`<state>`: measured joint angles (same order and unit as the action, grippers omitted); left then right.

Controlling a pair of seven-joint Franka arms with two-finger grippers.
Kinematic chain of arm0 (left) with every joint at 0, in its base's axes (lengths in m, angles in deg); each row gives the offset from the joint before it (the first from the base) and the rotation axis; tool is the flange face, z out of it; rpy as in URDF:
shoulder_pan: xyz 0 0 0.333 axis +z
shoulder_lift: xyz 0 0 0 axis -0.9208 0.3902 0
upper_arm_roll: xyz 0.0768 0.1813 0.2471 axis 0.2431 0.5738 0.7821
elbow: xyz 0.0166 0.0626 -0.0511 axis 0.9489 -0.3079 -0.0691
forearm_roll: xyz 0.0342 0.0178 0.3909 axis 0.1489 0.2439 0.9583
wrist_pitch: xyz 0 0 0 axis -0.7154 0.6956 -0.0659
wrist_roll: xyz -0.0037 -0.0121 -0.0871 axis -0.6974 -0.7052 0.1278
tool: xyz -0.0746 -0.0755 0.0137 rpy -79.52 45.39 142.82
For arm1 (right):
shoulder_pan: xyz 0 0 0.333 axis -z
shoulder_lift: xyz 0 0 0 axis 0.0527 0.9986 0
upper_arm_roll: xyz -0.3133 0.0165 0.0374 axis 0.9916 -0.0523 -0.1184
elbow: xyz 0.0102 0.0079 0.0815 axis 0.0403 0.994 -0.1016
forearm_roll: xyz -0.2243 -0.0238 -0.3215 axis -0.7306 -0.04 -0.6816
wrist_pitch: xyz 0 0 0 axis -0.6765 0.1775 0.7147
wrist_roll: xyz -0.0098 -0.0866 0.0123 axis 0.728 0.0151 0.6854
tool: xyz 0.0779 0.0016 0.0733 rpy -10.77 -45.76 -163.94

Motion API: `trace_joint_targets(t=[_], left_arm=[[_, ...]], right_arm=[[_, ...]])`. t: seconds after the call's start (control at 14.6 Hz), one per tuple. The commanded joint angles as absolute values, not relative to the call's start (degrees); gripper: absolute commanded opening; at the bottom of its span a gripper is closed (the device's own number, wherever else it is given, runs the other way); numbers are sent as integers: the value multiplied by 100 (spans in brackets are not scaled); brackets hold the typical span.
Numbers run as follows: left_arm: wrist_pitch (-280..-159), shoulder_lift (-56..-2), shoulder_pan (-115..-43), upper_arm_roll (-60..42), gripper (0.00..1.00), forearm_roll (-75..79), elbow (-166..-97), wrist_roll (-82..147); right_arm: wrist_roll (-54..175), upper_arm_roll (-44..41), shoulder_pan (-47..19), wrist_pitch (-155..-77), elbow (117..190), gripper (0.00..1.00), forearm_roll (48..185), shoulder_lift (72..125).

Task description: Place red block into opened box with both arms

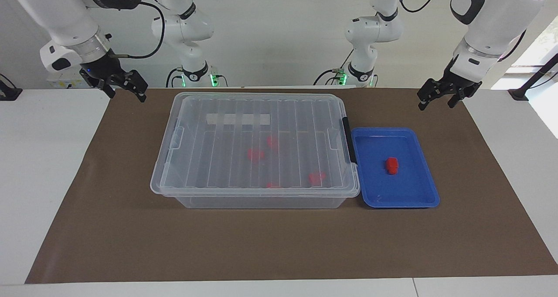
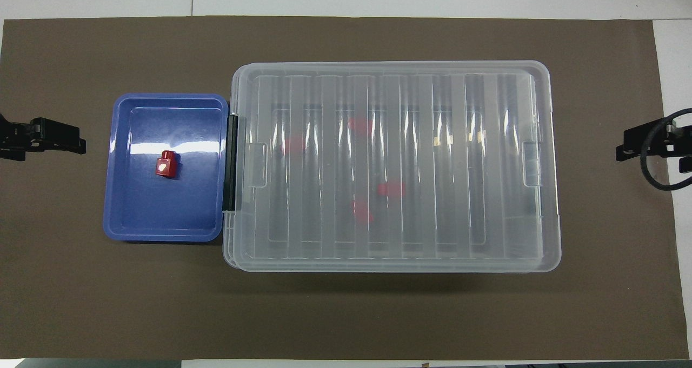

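Observation:
A small red block (image 1: 392, 165) (image 2: 166, 164) lies in a shallow blue tray (image 1: 409, 196) (image 2: 130, 216) beside the box, toward the left arm's end of the table. The box (image 1: 218, 157) (image 2: 486, 168) is a large clear bin in the middle of the mat, and its ribbed lid lies flat on top. A black latch (image 1: 347, 140) (image 2: 232, 160) sits on the short end next to the tray. My left gripper (image 1: 436, 102) (image 2: 73, 139) hangs open over the mat's edge past the tray, holding nothing. My right gripper (image 1: 127, 94) (image 2: 627, 151) hangs open over the mat's other end, holding nothing.
Several red pieces (image 1: 256, 154) (image 2: 390, 189) show blurred through the lid inside the box. A brown mat (image 1: 130, 236) (image 2: 108, 303) covers the white table. Bare mat stretches on the side of the box and tray farther from the robots.

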<state>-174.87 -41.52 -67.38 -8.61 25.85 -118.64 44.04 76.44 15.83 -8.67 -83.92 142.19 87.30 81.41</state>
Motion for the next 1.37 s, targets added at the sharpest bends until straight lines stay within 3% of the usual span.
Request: trace_joint_targets(t=[0.0,0.55,0.89,1.3], left_arm=[[-17443,-4241,-6668,-918,100,2574,-11945,4424],[-17443,-4241,-6668,-918,100,2574,-11945,4424],[-17434,-4241,-6668,-918,100,2574,-11945,4424],[-17434,-4241,-6668,-918,100,2574,-11945,4424]], right_arm=[[7647,1545,-829,-8450,14246,100,8737,8109],[7333,1501,-882,-8582,14747,100,8825,7863],[7050,1501,-891,-9846,15624,100,8825,7608],[7102,1501,-1163,-10427,16091,100,8825,7853]])
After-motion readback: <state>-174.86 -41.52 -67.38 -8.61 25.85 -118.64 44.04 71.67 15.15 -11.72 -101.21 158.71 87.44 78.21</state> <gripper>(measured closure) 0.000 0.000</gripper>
